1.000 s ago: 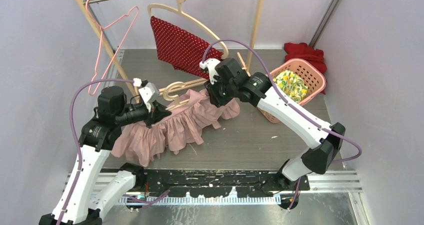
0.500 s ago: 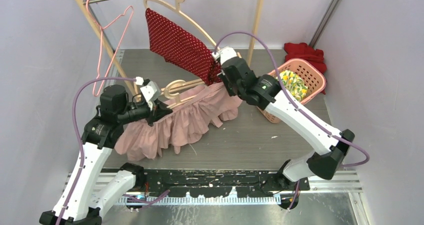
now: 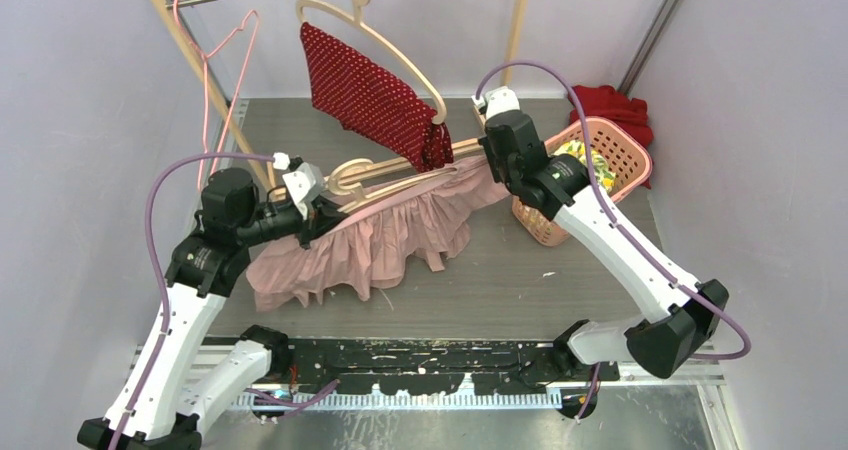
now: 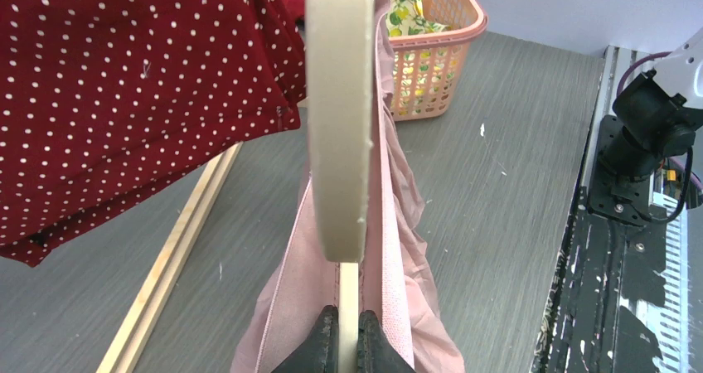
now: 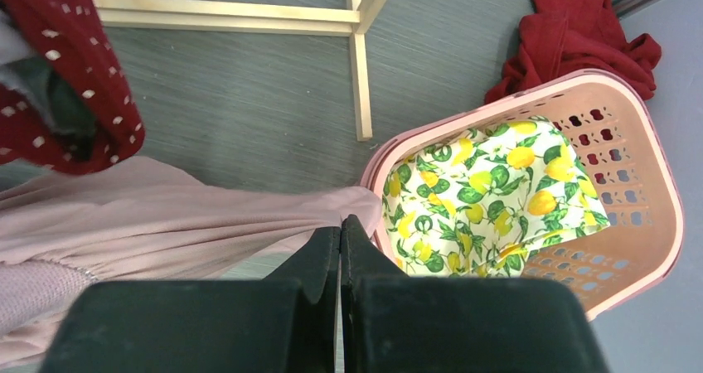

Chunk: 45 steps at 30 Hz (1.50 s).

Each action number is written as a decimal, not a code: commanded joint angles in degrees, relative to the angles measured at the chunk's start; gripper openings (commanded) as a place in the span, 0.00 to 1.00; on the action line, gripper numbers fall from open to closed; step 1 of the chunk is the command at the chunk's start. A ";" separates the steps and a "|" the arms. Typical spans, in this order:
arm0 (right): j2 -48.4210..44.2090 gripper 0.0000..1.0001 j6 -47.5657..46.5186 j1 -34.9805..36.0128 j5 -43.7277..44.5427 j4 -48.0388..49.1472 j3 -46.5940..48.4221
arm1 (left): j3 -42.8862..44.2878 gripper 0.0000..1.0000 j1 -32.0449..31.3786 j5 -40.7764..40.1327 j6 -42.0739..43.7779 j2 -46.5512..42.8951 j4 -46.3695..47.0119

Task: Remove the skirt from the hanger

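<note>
A pink ruffled skirt (image 3: 380,240) hangs on a pale wooden hanger (image 3: 375,175) stretched across the table. My left gripper (image 3: 318,220) is shut on the hanger's lower bar (image 4: 349,323), with skirt cloth (image 4: 396,249) on both sides of it. My right gripper (image 3: 493,165) is shut on the skirt's right end (image 5: 249,215), pulled taut toward the basket. The waistband (image 5: 33,286) shows at the lower left of the right wrist view.
A red polka-dot garment (image 3: 375,100) hangs on another wooden hanger on the wooden rack (image 3: 180,30), close above the skirt. A pink wire hanger (image 3: 215,100) hangs at left. A pink basket (image 3: 620,145) holds lemon-print cloth (image 5: 489,195); a red cloth (image 3: 610,100) lies behind it.
My right gripper has moved right and back toward the basket, drawing the skirt's end along the hanger and stretching it out. The left gripper has held its place on the hanger.
</note>
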 commanded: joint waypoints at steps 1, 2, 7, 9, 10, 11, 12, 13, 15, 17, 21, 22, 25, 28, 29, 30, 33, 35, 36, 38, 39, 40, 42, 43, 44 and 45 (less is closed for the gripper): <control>0.49 0.02 -4.37 -4.63 12.06 5.73 -1.53 | 0.61 0.00 0.64 -1.29 1.50 -2.21 -3.86; 0.70 0.02 -4.50 -4.97 11.81 6.48 -1.96 | 0.56 0.00 0.60 -1.46 1.57 -2.54 -4.25; 1.29 0.02 -8.45 -5.35 13.68 11.20 -6.02 | 0.26 0.00 0.59 -2.09 2.25 -3.86 -6.25; 1.29 0.02 -10.52 -5.58 15.58 13.59 -7.31 | 0.32 0.00 0.63 -2.68 2.66 -4.47 -7.26; 1.41 0.02 -11.03 -5.79 15.95 13.92 -7.65 | 0.24 0.00 0.60 -2.94 2.89 -4.79 -7.63; 1.58 0.02 -11.14 -6.02 15.94 14.08 -7.95 | 0.15 0.00 0.62 -3.02 3.17 -5.06 -7.86; 1.82 0.02 -10.95 -6.35 15.95 14.17 -8.15 | 0.04 0.00 0.64 -3.12 3.43 -5.30 -8.05; 2.12 0.02 -10.14 -6.76 15.39 14.10 -8.29 | 0.02 0.00 0.60 -3.38 3.54 -5.53 -8.11; 3.02 0.02 -8.26 -7.45 13.89 13.27 -8.13 | 0.22 0.00 0.62 -3.59 3.47 -5.99 -7.77; 4.27 0.02 -6.19 -7.74 12.03 12.10 -7.67 | 0.75 0.00 0.61 -3.90 2.91 -6.46 -6.98; 6.96 0.02 -4.38 -8.06 11.55 11.64 -7.08 | 2.38 0.00 0.62 -4.74 3.08 -6.85 -6.31; 7.29 0.02 -4.64 -8.58 11.87 12.15 -7.06 | 2.87 0.00 0.64 -5.08 3.62 -6.87 -7.06; 8.18 0.02 -3.13 -9.56 9.48 11.27 -6.32 | 3.37 0.00 0.64 -6.27 4.18 -7.54 -6.96; 9.63 0.02 -1.48 -9.56 7.68 10.83 -6.35 | 2.84 0.00 0.61 -6.83 4.23 -7.75 -5.16; 9.97 0.02 -1.27 -9.56 7.27 10.73 -6.45 | 2.83 0.00 0.59 -6.80 4.19 -7.53 -4.72; 10.44 0.02 -0.93 -9.56 7.08 10.47 -6.23 | 2.90 0.00 0.64 -6.64 4.22 -7.29 -4.29; 11.83 0.02 2.28 -9.50 3.81 8.86 -5.03 | 2.84 0.00 0.64 -7.13 3.27 -6.73 -1.53; 13.13 0.02 5.46 -8.53 0.76 7.28 -4.40 | 2.17 0.00 0.62 -7.39 2.36 -6.40 1.94; 13.74 0.02 6.70 -7.01 -0.12 7.04 -4.39 | 1.76 0.00 0.65 -7.68 1.73 -6.17 4.09; 14.86 0.02 8.88 -3.56 -0.43 6.96 -4.48 | 1.43 0.00 0.64 -8.10 1.00 -5.47 8.09; 15.12 0.02 9.91 -1.68 -0.90 7.17 -4.75 | 1.42 0.00 0.63 -8.68 0.71 -5.04 9.70; 15.17 0.02 10.88 0.34 -1.15 7.76 -5.03 | 1.30 0.00 0.63 -9.53 0.38 -4.70 11.26; 15.01 0.02 12.19 4.53 -1.93 8.90 -5.18 | 0.57 0.00 0.57 -11.48 -0.11 -4.27 15.27; 15.12 0.02 12.49 6.58 -1.72 9.00 -4.92 | -0.03 0.00 0.62 -12.66 -0.49 -4.15 17.48; 15.36 0.02 12.97 8.34 -1.87 9.11 -4.64 | -0.58 0.00 0.60 -13.47 -0.75 -3.86 19.53; 15.66 0.01 13.26 9.80 -2.24 9.06 -4.39 | -1.06 0.00 0.64 -14.01 -1.08 -3.55 21.06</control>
